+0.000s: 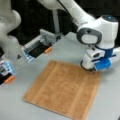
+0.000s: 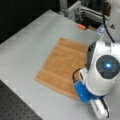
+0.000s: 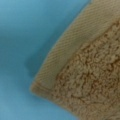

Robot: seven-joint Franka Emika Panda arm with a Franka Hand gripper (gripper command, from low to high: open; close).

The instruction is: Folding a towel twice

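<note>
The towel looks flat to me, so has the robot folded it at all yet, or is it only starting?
Only starting. In both front views the towel lies spread flat on the grey table, with no fold showing. The pincer is down at the towel's corner at a front view's right, and the wrist view shows that hemmed corner very close. Whether it grips the corner cannot be seen. Both folds are left to do.

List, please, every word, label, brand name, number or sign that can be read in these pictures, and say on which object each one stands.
None: no readable text on the towel, the table or the arm.
In a front view a dark triangular mark stands on the white arm base: too blurred to read.
The gripper sits low at the towel's corner; no label shows on it.
</note>
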